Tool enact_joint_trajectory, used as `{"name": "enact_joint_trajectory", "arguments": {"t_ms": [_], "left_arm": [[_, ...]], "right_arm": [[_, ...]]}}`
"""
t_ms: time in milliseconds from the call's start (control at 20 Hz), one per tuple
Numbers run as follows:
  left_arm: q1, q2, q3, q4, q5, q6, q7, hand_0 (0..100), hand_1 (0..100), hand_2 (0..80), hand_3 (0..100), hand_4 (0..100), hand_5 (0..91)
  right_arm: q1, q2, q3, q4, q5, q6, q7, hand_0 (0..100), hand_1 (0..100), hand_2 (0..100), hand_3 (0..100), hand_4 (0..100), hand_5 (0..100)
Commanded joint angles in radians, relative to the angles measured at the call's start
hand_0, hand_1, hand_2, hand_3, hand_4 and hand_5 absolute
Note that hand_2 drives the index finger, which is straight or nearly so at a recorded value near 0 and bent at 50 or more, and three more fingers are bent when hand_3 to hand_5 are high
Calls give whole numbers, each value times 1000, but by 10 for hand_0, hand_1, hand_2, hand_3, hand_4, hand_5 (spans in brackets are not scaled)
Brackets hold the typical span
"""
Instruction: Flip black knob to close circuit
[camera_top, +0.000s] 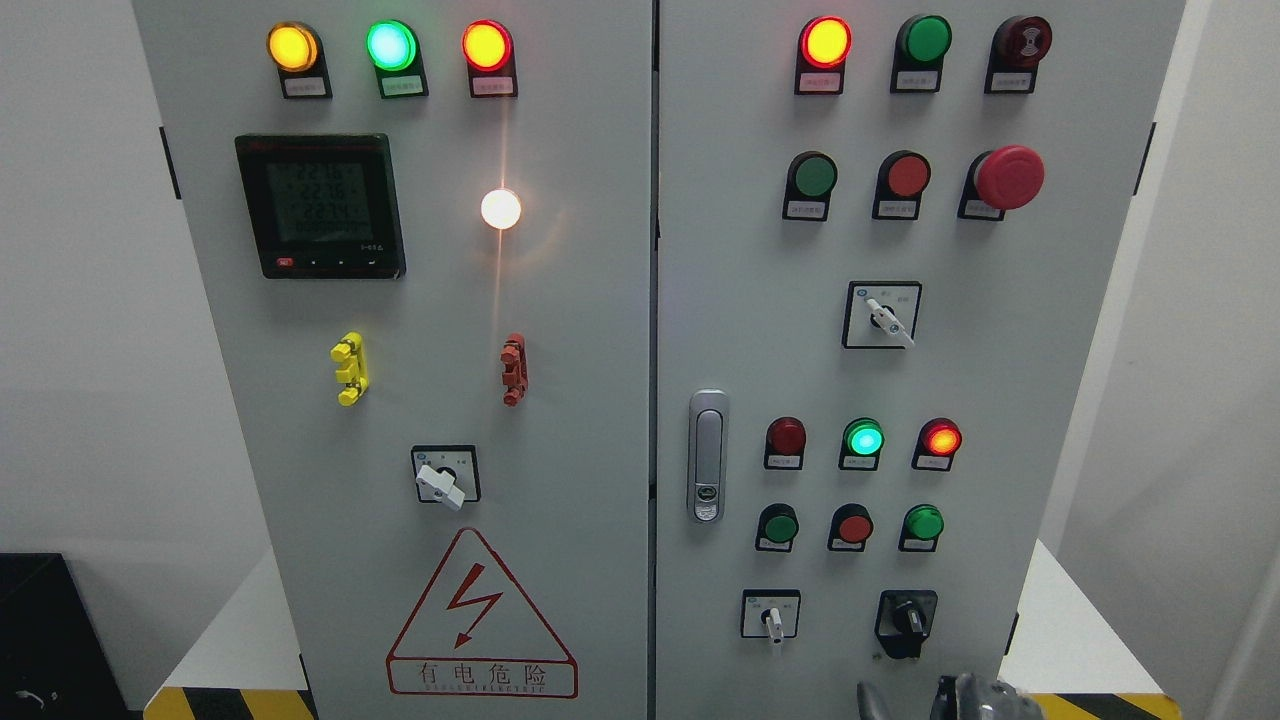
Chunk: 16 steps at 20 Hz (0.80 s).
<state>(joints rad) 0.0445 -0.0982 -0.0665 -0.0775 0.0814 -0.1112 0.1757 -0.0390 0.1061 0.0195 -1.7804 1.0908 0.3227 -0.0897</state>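
The black knob (908, 618) sits on a black plate at the lower right of the grey control cabinet (600, 350), its pointer tilted to the upper left. Just below it, at the bottom edge, the tips of my right hand (950, 697) poke into view, a short gap under the knob and not touching it. Too little of the hand shows to judge its fingers. The left hand is out of view.
A white-handled selector switch (771, 617) sits left of the knob, another one (881, 316) higher up, a third (444, 478) on the left door. Push buttons (853, 526) and lit lamps (863, 439) are above the knob. A door latch (707, 456) stands mid-cabinet.
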Motion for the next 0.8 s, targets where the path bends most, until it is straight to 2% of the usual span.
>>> {"name": "enact_joint_trajectory", "arguments": {"t_ms": [0,100,250,350,450,550,650,750], "left_arm": [[0,0,-1,1,1,-1,-1,120,556,0,0,0,0],[0,0,1,-1,0,-1,-1,120,556,0,0,0,0],[0,0,-1,1,0,-1,-1,120,556,0,0,0,0],[0,0,-1,-1,0,-1,-1,120,556,0,0,0,0],[0,0,1,-1,0,-1,-1,120,556,0,0,0,0],[0,0,1,1,0,-1,-1,120,556,0,0,0,0],[0,0,1,-1,0,-1,-1,120,556,0,0,0,0],[0,0,-1,-1,0,-1,-1,120,556,0,0,0,0]], "right_arm": [[111,24,74,-204,-182,-2,-36,0,107,779,993,908,942],[139,23,82,-234,-290,-5,-53,0,121,734,965,884,881],[185,23,86,-267,-423,-8,-68,0,145,545,815,788,751],[215,21,91,-287,-538,-26,-96,0,146,402,654,665,672],[237,20,91,-290,-665,-92,-119,0,147,269,467,511,563],[261,20,91,-289,-748,-160,-122,0,145,175,337,377,420],[280,20,97,-289,-799,-215,-122,0,140,91,251,260,277],[289,18,100,-283,-825,-269,-122,0,133,41,207,197,212]]}}
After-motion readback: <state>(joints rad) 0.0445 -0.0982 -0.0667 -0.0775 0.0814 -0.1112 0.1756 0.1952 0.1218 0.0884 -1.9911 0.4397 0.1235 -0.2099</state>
